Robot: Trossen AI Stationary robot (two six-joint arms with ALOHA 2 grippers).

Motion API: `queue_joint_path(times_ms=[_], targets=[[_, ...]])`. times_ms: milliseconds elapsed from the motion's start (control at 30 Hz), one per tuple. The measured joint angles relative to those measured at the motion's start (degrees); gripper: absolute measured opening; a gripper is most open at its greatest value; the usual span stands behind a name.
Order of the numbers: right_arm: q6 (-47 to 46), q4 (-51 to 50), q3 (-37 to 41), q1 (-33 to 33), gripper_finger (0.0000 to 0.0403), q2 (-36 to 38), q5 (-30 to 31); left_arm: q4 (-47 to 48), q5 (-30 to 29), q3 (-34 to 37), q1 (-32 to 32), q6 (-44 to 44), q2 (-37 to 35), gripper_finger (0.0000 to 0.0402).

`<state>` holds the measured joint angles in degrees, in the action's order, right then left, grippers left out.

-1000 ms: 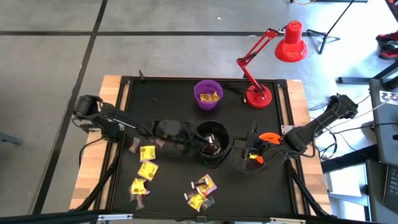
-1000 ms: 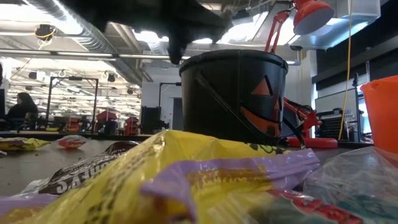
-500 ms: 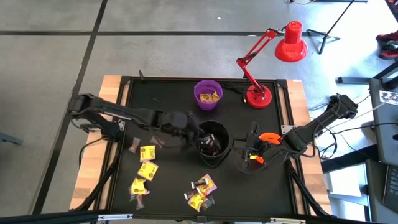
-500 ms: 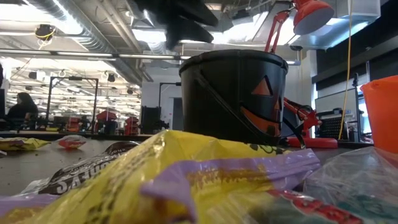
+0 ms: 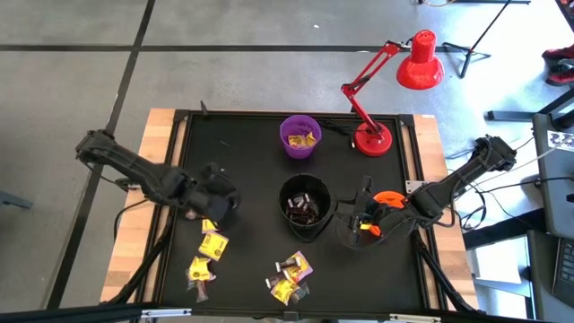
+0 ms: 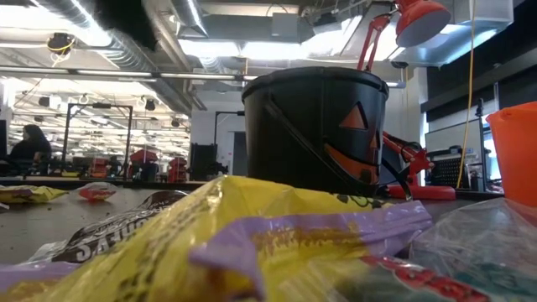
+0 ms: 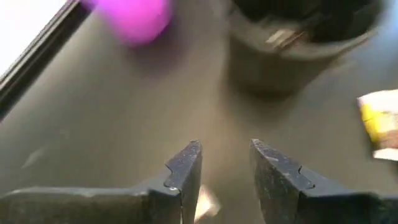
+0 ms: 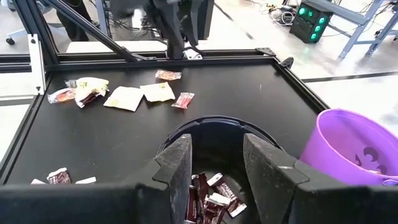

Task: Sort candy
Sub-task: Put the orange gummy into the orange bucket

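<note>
Over the surface at nine o'clock, left gripper [image 5: 213, 199] jaws stood spread, empty; candy [image 5: 213, 221] below looked light, crinkly, best pinched mid-wrapper.

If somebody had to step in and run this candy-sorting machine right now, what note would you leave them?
Left gripper: open, empty, over the mat near the loose candy on the left.
Right gripper: open, empty, waiting beside the orange bowl.
Done: dark candy lies in the black bucket, yellow candy in the purple bowl.
Left: a yellow piece and others below it on the left, plus a mixed cluster at the front edge of the tray.
</note>
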<state>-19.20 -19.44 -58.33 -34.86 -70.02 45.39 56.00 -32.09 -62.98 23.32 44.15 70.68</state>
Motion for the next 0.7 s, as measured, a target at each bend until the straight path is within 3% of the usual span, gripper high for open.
queue_joint_path(times_ms=[200,500,700], targets=[[-0.03,1.1,0.0,-0.01,0.0143,0.0,-0.94,2.39,3.26,9.0,-0.1,7.71,0.3,0.0132],[1.13,2.04,0.0,-0.01,0.0143,0.0,-3.96,-16.51,13.83,26.2,-5.27,6.49,0.34,0.0141],[1.53,2.49,0.0,-0.01,0.0143,0.0,-3.93,-25.2,17.19,32.25,-8.6,6.3,0.34,0.0141]])
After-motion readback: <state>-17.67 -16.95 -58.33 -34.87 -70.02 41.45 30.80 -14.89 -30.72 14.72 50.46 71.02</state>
